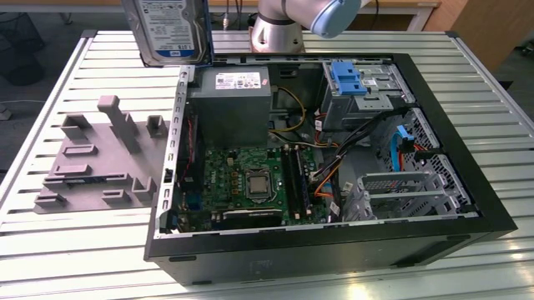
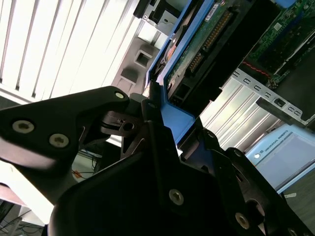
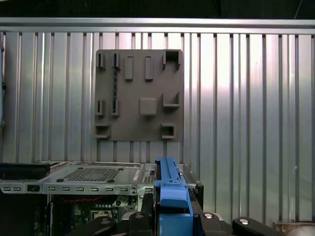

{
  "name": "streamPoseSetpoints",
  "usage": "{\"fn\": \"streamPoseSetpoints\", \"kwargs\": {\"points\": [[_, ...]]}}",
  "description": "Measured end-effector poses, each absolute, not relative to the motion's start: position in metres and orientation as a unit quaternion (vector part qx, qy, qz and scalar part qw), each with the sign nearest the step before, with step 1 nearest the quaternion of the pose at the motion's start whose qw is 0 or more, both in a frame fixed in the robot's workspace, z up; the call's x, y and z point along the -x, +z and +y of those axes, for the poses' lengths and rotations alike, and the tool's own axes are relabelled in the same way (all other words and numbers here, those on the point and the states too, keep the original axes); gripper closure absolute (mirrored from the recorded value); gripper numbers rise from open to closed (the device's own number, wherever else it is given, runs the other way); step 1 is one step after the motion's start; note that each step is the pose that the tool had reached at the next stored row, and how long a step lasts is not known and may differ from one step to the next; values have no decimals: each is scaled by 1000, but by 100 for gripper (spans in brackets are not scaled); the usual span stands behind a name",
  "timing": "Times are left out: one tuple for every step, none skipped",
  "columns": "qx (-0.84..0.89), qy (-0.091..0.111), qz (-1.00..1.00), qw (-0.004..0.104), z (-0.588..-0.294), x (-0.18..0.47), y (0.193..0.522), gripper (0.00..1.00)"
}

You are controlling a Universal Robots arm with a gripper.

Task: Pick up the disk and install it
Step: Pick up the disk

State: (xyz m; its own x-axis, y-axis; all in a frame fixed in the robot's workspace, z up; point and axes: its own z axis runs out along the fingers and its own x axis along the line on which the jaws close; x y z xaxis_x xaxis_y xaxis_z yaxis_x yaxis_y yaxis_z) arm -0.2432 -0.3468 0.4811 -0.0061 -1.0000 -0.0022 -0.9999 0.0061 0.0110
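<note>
Flat, rectangular silver-metal disk (image 1: 167, 28) with a white-and-blue label, clipped in a blue plastic frame, visible as a thin blue strip down the side on the exterior view's right. Hangs upright, clear of the table (image 1: 109, 69), label turned toward the exterior view, seen there in front of the table's far edge, toward the exterior view's left. Clamped by the blue frame in the closed jaws of the gripper (image 2: 155, 110), with the green circuit-board underside and connector edge exposed in the second wrist view, and edge-on as a blue band in the first wrist view.
</note>
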Motion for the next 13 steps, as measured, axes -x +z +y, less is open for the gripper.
{"fn": "streamPoseSetpoints", "kwargs": {"points": [[-705, -5, -709, 3, -347, 243, 481, 64], [-705, -5, -709, 3, -347, 242, 481, 64], [-705, -5, -709, 3, -347, 241, 481, 64], [-705, -5, -709, 3, -347, 241, 481, 64], [-705, -5, -709, 3, -347, 240, 481, 64], [-705, -5, -709, 3, -347, 239, 481, 64], [-705, -5, -709, 3, -347, 239, 481, 64], [-705, -5, -709, 3, -347, 238, 481, 64], [-705, -5, -709, 3, -347, 237, 481, 64], [-705, -5, -709, 3, -347, 237, 481, 64], [-705, -5, -709, 3, -347, 236, 481, 64], [-705, -5, -709, 3, -347, 236, 481, 64], [-705, -5, -709, 3, -347, 235, 481, 64]]}}
